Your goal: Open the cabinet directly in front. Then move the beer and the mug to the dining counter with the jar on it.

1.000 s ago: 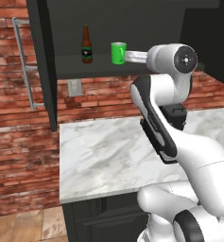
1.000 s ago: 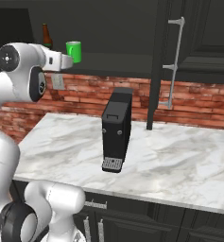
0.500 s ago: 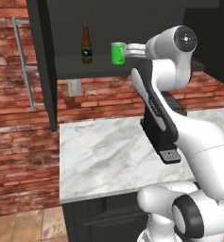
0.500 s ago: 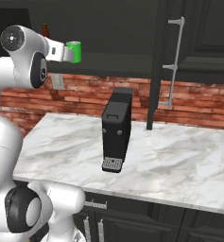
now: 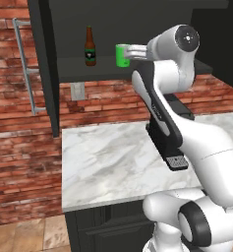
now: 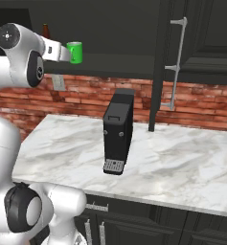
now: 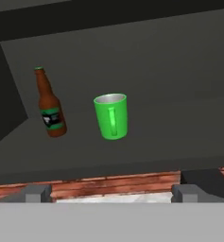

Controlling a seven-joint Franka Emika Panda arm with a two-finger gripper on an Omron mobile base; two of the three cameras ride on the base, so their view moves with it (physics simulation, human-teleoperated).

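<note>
On the cabinet's (image 5: 46,74) dark shelf, the mug (image 7: 111,116) is standing upright, the beer (image 7: 50,105) just beside it; both are sitting straight ahead of the gripper (image 7: 111,193). Its 2 fingertips (image 7: 38,193) are standing wide apart, empty, short of the mug. The handle is facing the hand. In the right base view, the arm is hiding most of the bottle.

Claw (image 7: 111,193) higher, nearer mug (image 7: 111,116).
</note>
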